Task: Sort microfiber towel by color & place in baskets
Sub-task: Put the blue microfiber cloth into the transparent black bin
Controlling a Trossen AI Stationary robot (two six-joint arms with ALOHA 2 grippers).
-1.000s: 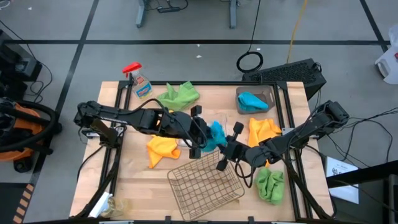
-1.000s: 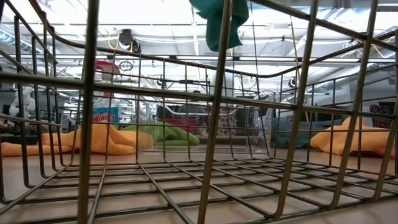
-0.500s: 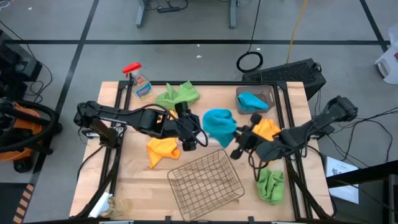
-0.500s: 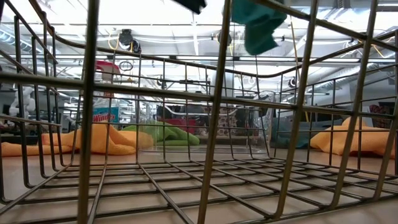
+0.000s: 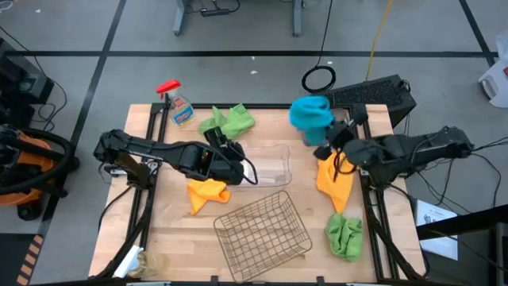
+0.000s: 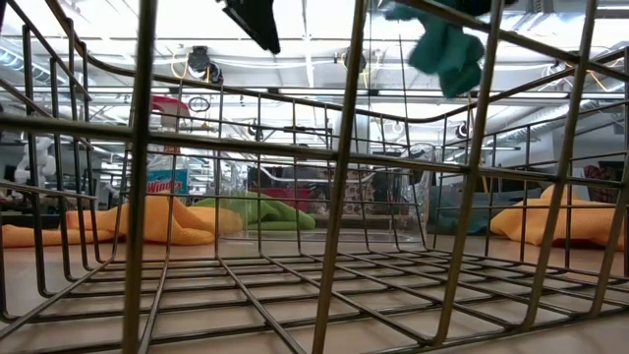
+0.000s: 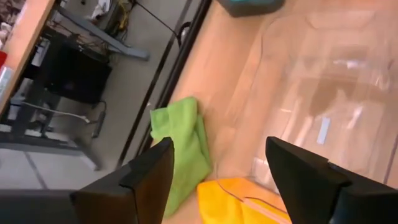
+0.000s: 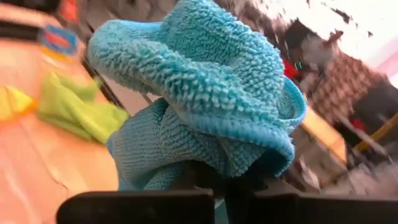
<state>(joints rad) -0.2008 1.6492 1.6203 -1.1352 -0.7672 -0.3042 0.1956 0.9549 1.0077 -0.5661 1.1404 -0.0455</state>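
Note:
A teal microfiber towel point(image 5: 309, 113) is up in the air at the table's far right, bunched at my right gripper point(image 5: 321, 141), which is shut on it. It hangs over the brown basket point(image 5: 347, 121). My left gripper point(image 7: 217, 149) is open and holds nothing; it hovers over the clear basket point(image 5: 270, 163) in the middle of the table. A yellow towel point(image 5: 208, 191) lies left of centre and another point(image 5: 335, 179) lies under my right arm. One green towel point(image 5: 228, 121) lies at the far edge, one point(image 5: 345, 236) at the near right. The wire basket point(image 5: 262, 226) stands near the front. My right gripper holds the teal towel by a bunched fold point(image 8: 205, 168); the cloth itself covers the fingertips, so the layers cannot be told. The towel is lifted clear of the table and bulges in a loose ball beyond the fingers point(image 6: 447, 49).
A spray bottle with a red trigger point(image 5: 176, 103) stands at the far left corner. The wire basket's mesh point(image 6: 334, 197) fills the low view. Bare wood shows between the wire basket and the left yellow towel.
My left gripper has let go of the teal towel and drawn back toward the table's left. My right gripper has carried the towel from the middle of the table up and toward the far right corner, where it now hangs bunched over the brown basket.

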